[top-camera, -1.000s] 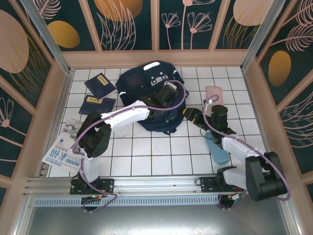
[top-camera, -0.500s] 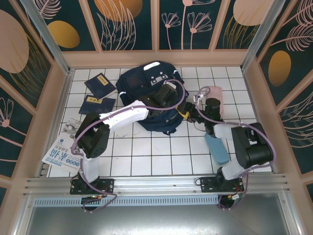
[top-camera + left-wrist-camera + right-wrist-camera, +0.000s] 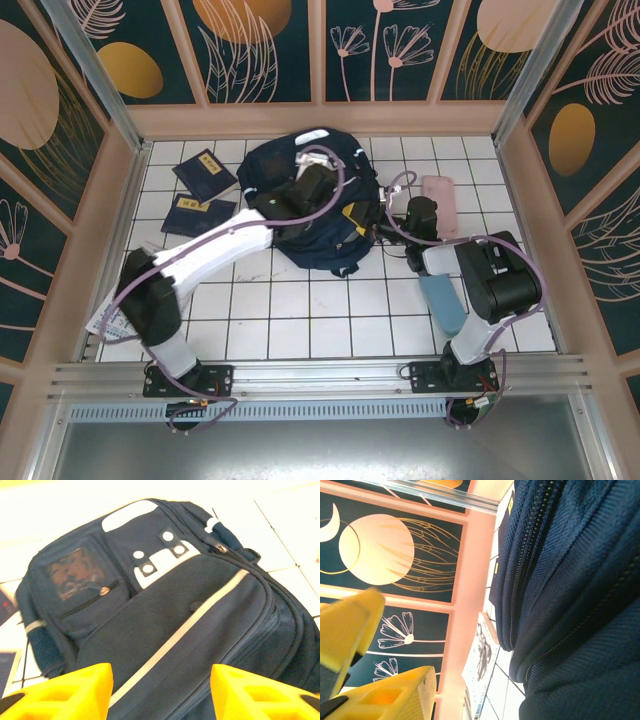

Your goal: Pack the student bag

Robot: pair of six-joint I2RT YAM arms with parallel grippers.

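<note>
White tiled tabletop [image 3: 300, 310], patterned walls [image 3: 260, 50] | booklets [image 3: 205, 172] far left | backpack [image 3: 325, 250] lying flat, centre, toward far wall | left gripper [image 3: 160, 690] above its front, fingers parted, holding nothing | right gripper [image 3: 375, 665] beside backpack's right edge, fingers parted, empty | pink case [image 3: 438, 195] right

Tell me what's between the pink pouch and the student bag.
Between the pink pouch and the student bag sits the right gripper, open and pointing at the bag's side, as the top external view shows.
</note>
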